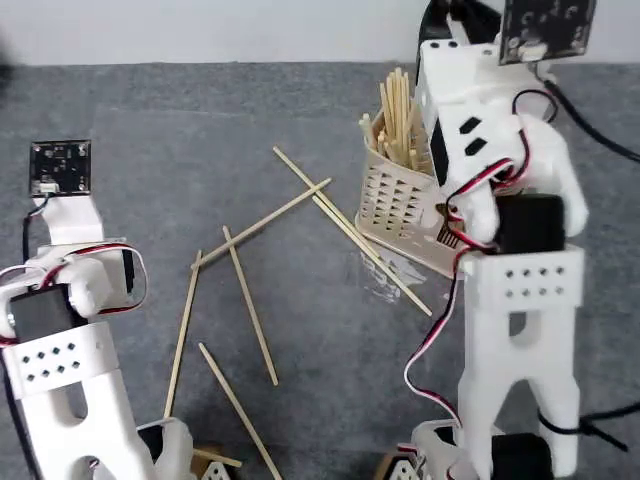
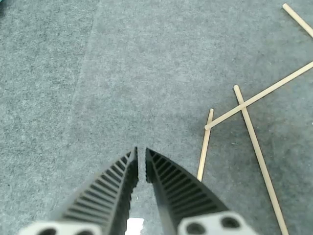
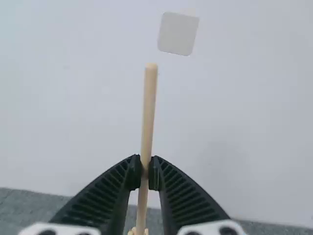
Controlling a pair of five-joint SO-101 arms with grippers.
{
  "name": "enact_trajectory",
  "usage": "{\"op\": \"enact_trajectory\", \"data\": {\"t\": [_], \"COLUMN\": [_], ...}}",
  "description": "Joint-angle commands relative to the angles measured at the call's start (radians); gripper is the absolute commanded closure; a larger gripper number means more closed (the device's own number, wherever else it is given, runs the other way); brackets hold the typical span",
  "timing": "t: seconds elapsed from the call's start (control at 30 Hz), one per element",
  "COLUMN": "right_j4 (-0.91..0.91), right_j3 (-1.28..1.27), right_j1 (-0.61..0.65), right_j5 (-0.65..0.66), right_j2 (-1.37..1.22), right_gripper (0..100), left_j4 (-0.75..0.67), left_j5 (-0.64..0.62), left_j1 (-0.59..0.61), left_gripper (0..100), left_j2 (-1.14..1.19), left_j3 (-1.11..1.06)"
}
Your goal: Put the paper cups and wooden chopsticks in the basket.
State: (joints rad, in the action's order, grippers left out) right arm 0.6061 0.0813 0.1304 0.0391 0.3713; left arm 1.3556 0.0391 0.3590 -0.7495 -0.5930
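A cream perforated basket (image 1: 400,205) stands tilted at the back right of the grey mat, with several wooden chopsticks (image 1: 398,120) upright in it. My right arm (image 1: 500,200) rises right beside the basket. In the right wrist view my right gripper (image 3: 145,171) is shut on one upright chopstick (image 3: 148,112) against a white wall. Several loose chopsticks (image 1: 250,305) lie crossed on the mat in the middle. My left gripper (image 2: 142,154) hangs shut and empty over bare mat, with loose chopsticks (image 2: 257,152) off to one side of it.
A crumpled clear wrapper (image 1: 385,278) lies on the mat in front of the basket, under a long chopstick (image 1: 350,228). The left arm's base (image 1: 70,400) fills the near left corner. The mat (image 1: 180,150) ends at a white wall behind.
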Motion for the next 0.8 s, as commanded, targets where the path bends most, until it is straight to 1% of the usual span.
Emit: {"op": "enact_trajectory", "data": {"t": [0.0,0.1,0.27,0.43,0.47,0.57,0.67,0.77], "right_j4": [-0.216,-0.292,-0.286,-0.166,-0.140,-0.022,0.166,0.383], "right_j3": [-0.173,-0.301,-0.379,-0.330,-0.308,-0.213,-0.098,0.012], "right_j1": [-0.027,-0.036,-0.036,-0.028,-0.028,-0.028,-0.027,-0.010], "right_j5": [-0.008,0.026,0.034,0.029,0.028,0.028,0.028,0.032], "right_j2": [0.041,0.062,0.094,0.105,0.105,0.107,0.107,0.107], "right_gripper": [99.1,99.1,97.1,79.8,79.0,82.9,87.8,88.7], "left_j4": [-0.021,-0.023,-0.026,-0.037,-0.037,-0.038,-0.044,-0.071], "left_j5": [0.003,0.005,0.005,0.005,0.005,0.005,0.005,0.005], "left_j1": [0.002,0.002,-0.002,-0.040,-0.049,-0.052,-0.049,-0.055], "left_gripper": [97,97,97,97,97,97,97,97], "left_j2": [-0.029,-0.026,-0.025,-0.023,-0.023,-0.023,-0.023,-0.021], "left_j3": [-0.012,-0.016,-0.008,-0.016,-0.016,-0.016,-0.015,-0.013]}}
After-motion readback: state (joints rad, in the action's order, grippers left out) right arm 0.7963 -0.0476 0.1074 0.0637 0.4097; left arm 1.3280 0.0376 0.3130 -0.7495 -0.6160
